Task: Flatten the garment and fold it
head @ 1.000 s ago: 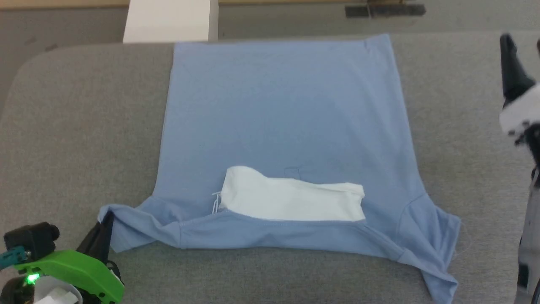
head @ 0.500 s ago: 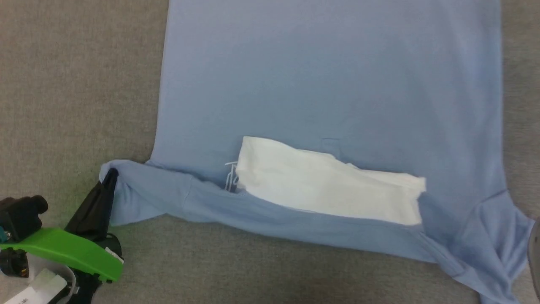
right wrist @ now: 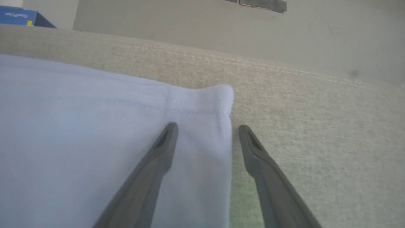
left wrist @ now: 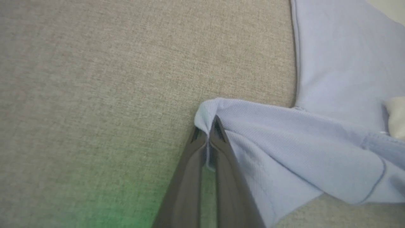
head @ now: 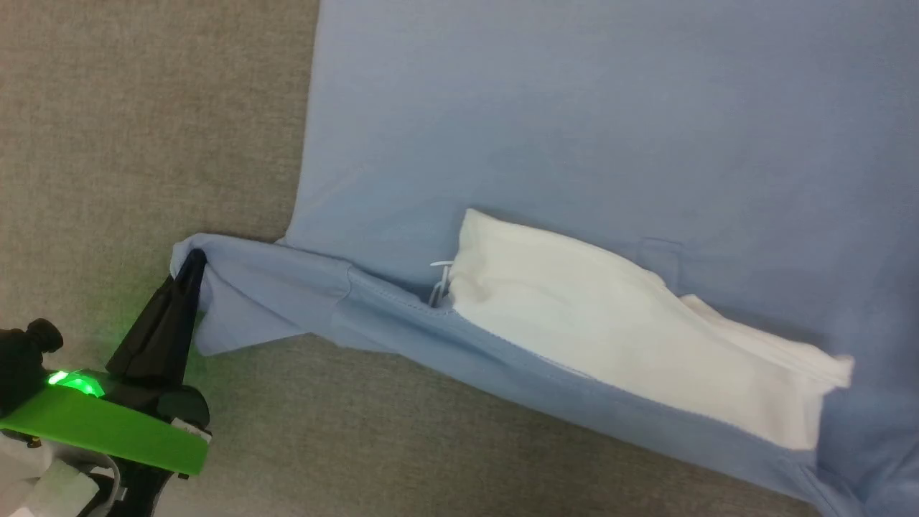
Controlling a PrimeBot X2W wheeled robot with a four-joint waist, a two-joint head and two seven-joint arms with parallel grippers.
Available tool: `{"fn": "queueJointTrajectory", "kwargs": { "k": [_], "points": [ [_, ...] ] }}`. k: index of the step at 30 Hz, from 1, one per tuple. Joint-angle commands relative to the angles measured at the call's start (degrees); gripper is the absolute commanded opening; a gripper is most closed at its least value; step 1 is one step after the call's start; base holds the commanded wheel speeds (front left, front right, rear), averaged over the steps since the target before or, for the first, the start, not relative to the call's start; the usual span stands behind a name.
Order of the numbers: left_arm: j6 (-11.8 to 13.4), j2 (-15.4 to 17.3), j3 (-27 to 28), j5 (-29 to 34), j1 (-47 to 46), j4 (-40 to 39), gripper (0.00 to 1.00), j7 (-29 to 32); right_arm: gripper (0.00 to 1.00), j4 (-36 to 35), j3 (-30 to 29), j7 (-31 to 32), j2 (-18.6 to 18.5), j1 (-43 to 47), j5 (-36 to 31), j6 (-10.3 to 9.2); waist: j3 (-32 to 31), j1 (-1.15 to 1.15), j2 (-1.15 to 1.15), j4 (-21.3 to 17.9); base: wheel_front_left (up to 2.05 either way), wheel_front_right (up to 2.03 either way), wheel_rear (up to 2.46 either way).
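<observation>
The light blue T-shirt (head: 574,129) lies spread on the grey padded surface (head: 143,129), its white neck panel (head: 632,323) toward me. My left gripper (head: 192,260) is shut on the tip of the shirt's left sleeve (left wrist: 284,139), the cloth pinched between its dark fingers (left wrist: 221,148). In the right wrist view my right gripper (right wrist: 205,128) stands open over the far hem corner of the shirt (right wrist: 202,101), one finger (right wrist: 164,142) above the cloth, the other above the grey surface beside its edge.
The grey surface (right wrist: 316,126) ends in a stitched far edge, with floor behind it. A blue box (right wrist: 19,17) stands on the floor at the far left of the right wrist view. Bare surface lies left of the shirt.
The head camera has dipped and swung closer, so the shirt looks bigger and tilted. My left gripper still holds the sleeve tip. The right arm, seen earlier at the right edge, is out of the head view.
</observation>
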Motion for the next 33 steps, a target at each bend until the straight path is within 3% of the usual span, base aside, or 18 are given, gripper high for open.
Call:
{"fn": "queueJointTrajectory", "kwargs": {
  "k": [1, 5, 6, 7, 8, 15, 21, 29, 33],
  "points": [
    [0.0, 0.2, 0.2, -0.7, 0.7, 0.5, 0.00, 0.2, 1.00, 0.5, 0.3, 1.4, 0.2, -0.1, 0.0, -0.06, 2.3, -0.01, 0.20, 2.2, 0.00, 0.00, 0.00],
    [0.1, 0.5, 0.3, -0.6, 1.0, 0.0, 0.00, 0.3, 0.99, 0.4, 1.3, 5.5, 0.3, 1.0, 0.5, -0.06, 2.2, -0.01, 0.20, 2.0, 0.00, 0.00, 0.00],
    [0.1, 0.6, 0.3, -0.7, 1.1, -0.1, 0.00, 0.3, 0.46, 0.2, 1.3, 6.3, 0.4, 1.1, 0.7, -0.06, 2.1, -0.01, 0.20, 1.9, 0.00, 0.00, 0.00],
    [0.2, 0.6, 0.3, -0.7, 1.1, -0.1, 0.00, 0.4, 0.05, -0.3, 1.2, 6.6, 0.4, 1.2, 0.8, -0.06, 1.9, -0.01, 0.20, 1.8, 0.00, 0.00, 0.00],
    [0.2, 0.6, 0.2, -0.7, 1.1, -0.1, 0.00, 0.5, 0.00, -0.9, 1.3, 7.0, 0.3, 1.3, 0.8, -0.06, 1.6, -0.01, 0.20, 1.6, 0.00, 0.00, 0.00],
    [-0.5, 0.8, -1.5, 0.0, -0.7, 1.5, 0.00, 1.5, 0.00, -3.9, -0.4, 2.5, 0.3, 1.3, 1.1, -0.06, -3.5, -0.01, 0.20, -0.1, 0.00, 0.00, 0.00],
    [-1.3, 0.7, -4.7, 1.6, -4.3, 4.3, 0.00, 3.7, 0.00, -5.0, -1.8, -2.5, -1.1, 4.6, 4.7, -0.06, -12.3, -0.01, 0.20, -3.1, 0.00, 0.00, 0.00],
    [1.9, 0.2, -7.4, 3.7, -4.3, 6.4, 0.00, 6.6, 0.00, -8.7, 0.7, -4.0, -7.9, 19.4, 16.5, -0.06, -25.2, -0.01, 0.20, -9.9, 0.00, 0.00, 0.00],
    [4.2, 0.0, -8.1, 4.7, -3.0, 7.1, 0.00, 7.2, 0.00, -11.9, 0.4, -4.6, -8.5, 29.7, 21.1, -0.06, -30.0, -0.01, 0.20, -13.0, 0.00, 0.00, 0.00]
  ]
}}
